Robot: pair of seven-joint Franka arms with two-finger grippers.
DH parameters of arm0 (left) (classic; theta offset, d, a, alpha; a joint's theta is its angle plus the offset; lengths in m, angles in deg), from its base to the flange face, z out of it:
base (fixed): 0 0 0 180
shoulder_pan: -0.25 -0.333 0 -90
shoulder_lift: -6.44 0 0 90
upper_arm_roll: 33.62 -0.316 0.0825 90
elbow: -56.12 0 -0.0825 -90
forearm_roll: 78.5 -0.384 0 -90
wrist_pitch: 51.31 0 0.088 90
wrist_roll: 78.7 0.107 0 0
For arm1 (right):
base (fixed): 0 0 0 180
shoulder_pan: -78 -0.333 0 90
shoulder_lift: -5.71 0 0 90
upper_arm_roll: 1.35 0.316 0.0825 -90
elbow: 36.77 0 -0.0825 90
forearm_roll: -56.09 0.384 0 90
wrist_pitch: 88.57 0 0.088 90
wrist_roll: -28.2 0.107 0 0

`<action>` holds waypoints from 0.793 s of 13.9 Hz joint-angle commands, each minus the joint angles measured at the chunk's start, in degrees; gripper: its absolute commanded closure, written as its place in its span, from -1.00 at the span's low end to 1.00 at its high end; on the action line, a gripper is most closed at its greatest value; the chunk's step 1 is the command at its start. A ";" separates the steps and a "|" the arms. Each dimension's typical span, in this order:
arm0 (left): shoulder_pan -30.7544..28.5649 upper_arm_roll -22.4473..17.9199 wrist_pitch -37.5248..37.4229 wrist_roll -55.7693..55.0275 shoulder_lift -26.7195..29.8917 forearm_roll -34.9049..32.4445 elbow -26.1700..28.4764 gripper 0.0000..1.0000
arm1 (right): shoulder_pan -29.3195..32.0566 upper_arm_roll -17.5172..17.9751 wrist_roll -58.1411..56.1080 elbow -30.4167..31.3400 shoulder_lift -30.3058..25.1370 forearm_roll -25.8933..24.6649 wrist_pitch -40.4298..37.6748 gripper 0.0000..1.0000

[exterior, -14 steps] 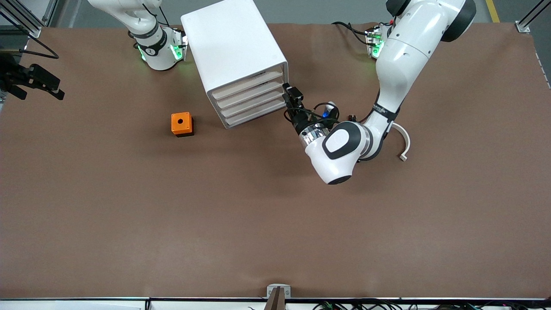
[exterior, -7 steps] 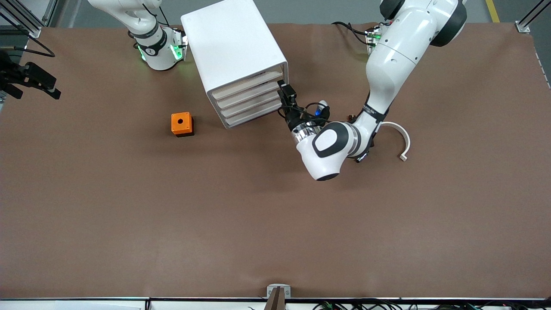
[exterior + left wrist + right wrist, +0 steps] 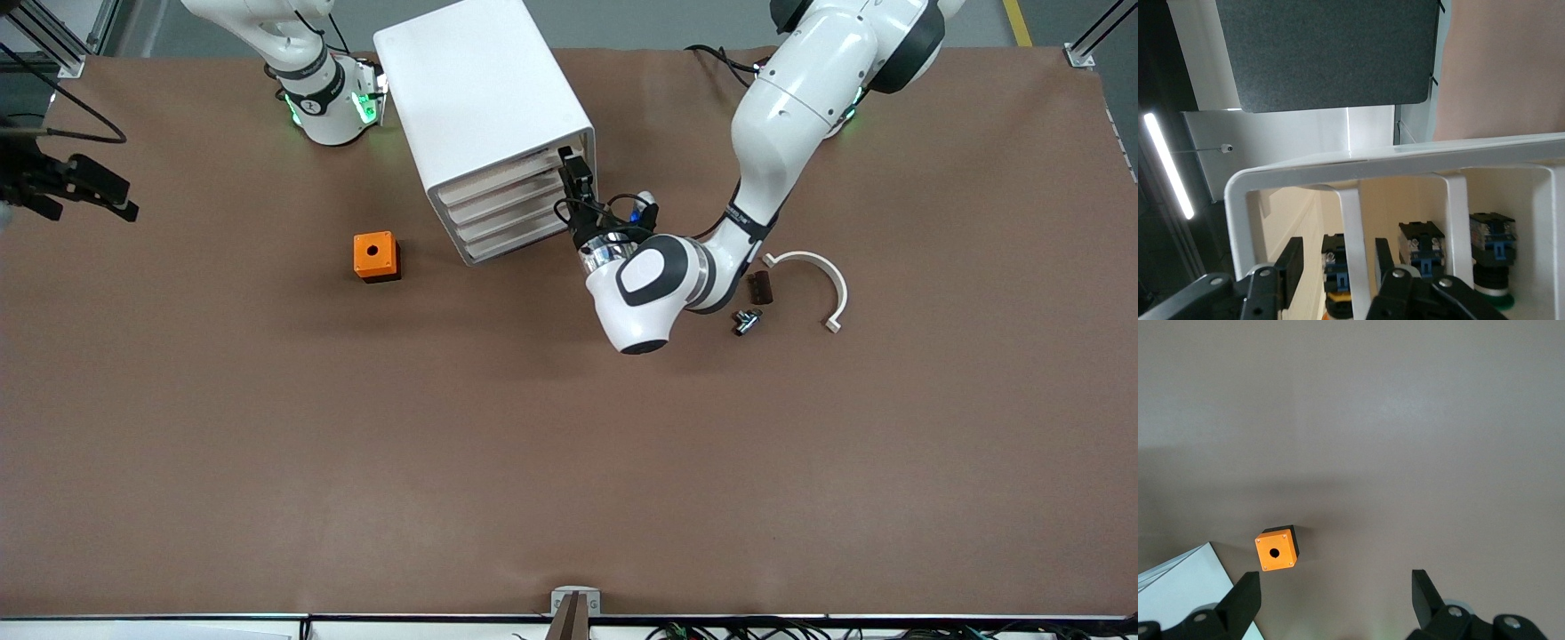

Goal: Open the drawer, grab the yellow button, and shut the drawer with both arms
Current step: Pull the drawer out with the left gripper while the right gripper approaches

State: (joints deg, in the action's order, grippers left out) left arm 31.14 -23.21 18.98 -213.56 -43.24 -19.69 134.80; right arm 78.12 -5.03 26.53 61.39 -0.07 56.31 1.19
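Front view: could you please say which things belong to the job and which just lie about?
Job: white box cabinet's pale beige drawer; left hand at it; right hand, waiting by table edge.
Lying about: orange cube with hole; white curved plastic strip; dark brown block; black-and-silver part.

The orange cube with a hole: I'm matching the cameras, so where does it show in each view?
Front view: orange cube on the table, beside the white cabinet, toward the right arm's end.
Left wrist view: not in it.
Right wrist view: cube just beyond the left-hand finger's tip.
Shared landmark: the cabinet.
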 commanded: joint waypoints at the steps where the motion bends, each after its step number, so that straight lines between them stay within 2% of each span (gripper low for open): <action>1: 1.71 -0.21 0.46 -0.22 -0.07 1.04 0.33 0.08 | -0.21 -0.10 -0.71 -2.87 4.72 -0.49 -0.47 -1.00; 7: 3.30 -0.21 0.46 0.83 -0.07 0.33 1.83 0.72 | 0.58 -0.19 -0.71 -3.41 8.59 -0.75 -0.82 -1.00; 9: 3.03 -0.21 0.46 0.57 0.02 0.42 1.83 0.84 | 1.20 -0.19 -0.80 -3.41 8.78 -0.75 -0.82 -1.00; 11: 2.68 -0.65 0.55 0.22 -0.07 0.86 1.74 0.86 | 1.11 -0.19 -0.80 -3.41 9.30 -0.84 -0.73 -1.00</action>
State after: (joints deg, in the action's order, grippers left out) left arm 34.18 -23.42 19.46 -213.50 -43.48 -19.69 136.50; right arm 78.67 -5.57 26.48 59.65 8.29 56.15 1.49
